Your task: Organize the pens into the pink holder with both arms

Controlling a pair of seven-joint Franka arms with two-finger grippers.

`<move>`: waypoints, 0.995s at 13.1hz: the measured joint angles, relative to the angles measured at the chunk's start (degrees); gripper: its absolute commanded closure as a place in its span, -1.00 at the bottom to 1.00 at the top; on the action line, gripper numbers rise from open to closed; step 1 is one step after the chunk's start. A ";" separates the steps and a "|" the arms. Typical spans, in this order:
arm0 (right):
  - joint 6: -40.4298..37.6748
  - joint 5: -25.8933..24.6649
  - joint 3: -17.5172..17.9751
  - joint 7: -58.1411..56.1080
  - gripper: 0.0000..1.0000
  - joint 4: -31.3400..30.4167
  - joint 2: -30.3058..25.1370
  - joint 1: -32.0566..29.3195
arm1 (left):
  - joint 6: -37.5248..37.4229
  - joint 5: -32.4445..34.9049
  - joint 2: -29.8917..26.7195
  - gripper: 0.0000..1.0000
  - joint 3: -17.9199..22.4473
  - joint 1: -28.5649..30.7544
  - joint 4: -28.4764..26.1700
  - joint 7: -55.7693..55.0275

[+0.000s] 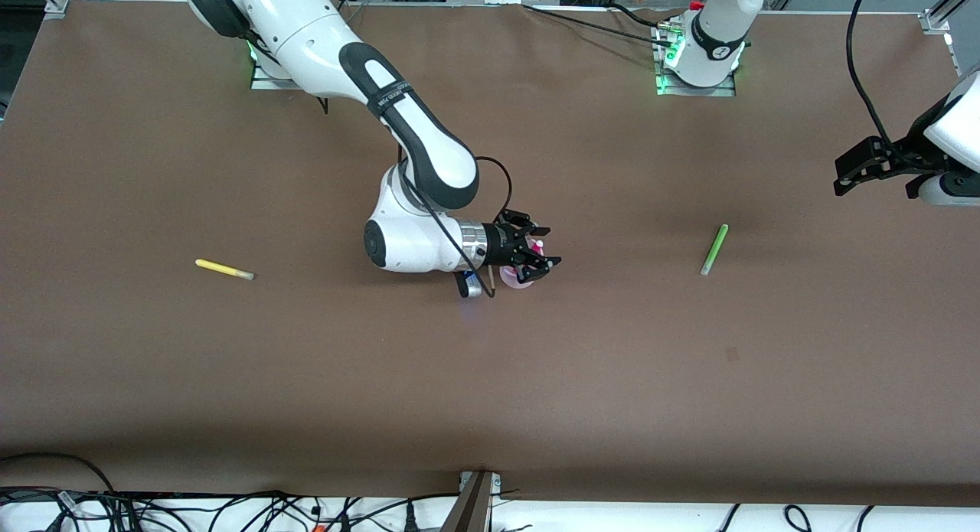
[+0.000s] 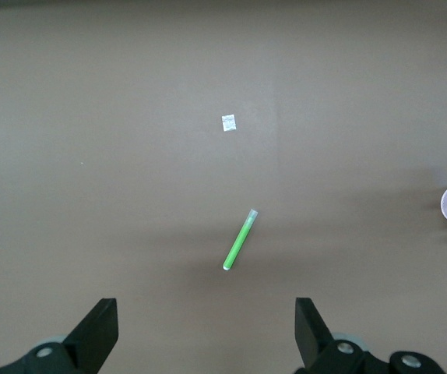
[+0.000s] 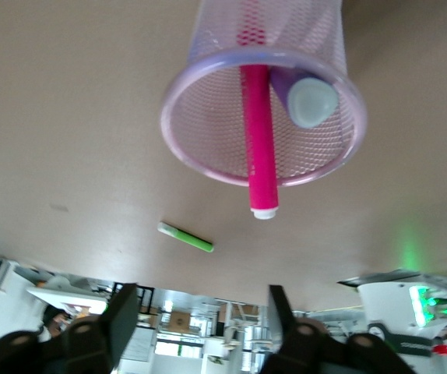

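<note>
The pink holder point(image 1: 514, 279) stands mid-table, mostly hidden under my right gripper point(image 1: 543, 246). In the right wrist view the holder point(image 3: 208, 148) is a mesh cup with the magenta pen point(image 3: 259, 140) and the purple pen point(image 3: 305, 97) standing in it. My right gripper point(image 3: 200, 315) is open and empty just above the holder's rim. The light green pen point(image 1: 713, 249) lies on the table toward the left arm's end. It also shows in the left wrist view point(image 2: 240, 240). My left gripper point(image 2: 205, 319) is open and empty, held high at the table's end point(image 1: 854, 172). The yellow pen point(image 1: 223, 269) lies toward the right arm's end.
A small pale square mark point(image 2: 228, 122) is on the brown table point(image 1: 490, 394) near the green pen. Cables point(image 1: 230, 509) run along the table edge nearest the front camera. The right arm's elbow point(image 1: 429, 157) hangs over the middle of the table.
</note>
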 measured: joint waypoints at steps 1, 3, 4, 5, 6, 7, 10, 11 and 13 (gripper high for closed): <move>-1.22 -1.55 -0.16 -1.68 -1.00 0.01 -0.60 -0.23 | 0.00 0.00 0.00 -1.00 0.01 0.01 0.00 0.00; -4.14 -7.12 -1.94 -3.16 -1.00 0.00 -2.29 -0.31 | 0.00 0.00 0.00 -1.00 0.04 0.08 0.00 0.00; -6.40 -10.15 -3.42 -3.98 -1.00 0.01 -3.25 -0.36 | 0.00 0.00 0.01 -1.00 0.06 0.10 0.00 0.00; -8.50 -12.68 -5.02 -5.65 -1.00 0.01 -4.37 -0.46 | 0.00 0.00 0.02 -1.00 0.09 0.11 0.01 0.00; -10.34 -14.14 -6.58 -7.82 -1.00 0.00 -5.55 -0.65 | -0.02 0.00 0.03 -1.00 0.13 0.13 0.01 0.00; -12.19 -14.74 -8.30 -10.33 -1.00 -0.01 -6.75 -0.85 | -0.03 0.00 0.03 -1.00 0.17 0.14 0.02 0.00; -19.91 -15.73 -14.25 -20.29 -1.00 -0.03 -10.18 -1.42 | -0.04 0.00 0.05 -1.00 0.21 0.16 0.04 0.00; -23.02 -17.05 -16.48 -23.79 -1.00 -0.05 -11.55 -1.55 | -0.05 0.00 0.06 -1.00 0.22 0.17 0.05 0.00; -28.16 -21.09 -19.93 -29.68 -1.00 -0.41 -14.78 -1.73 | -0.06 0.00 0.08 -1.00 0.23 0.17 0.08 0.00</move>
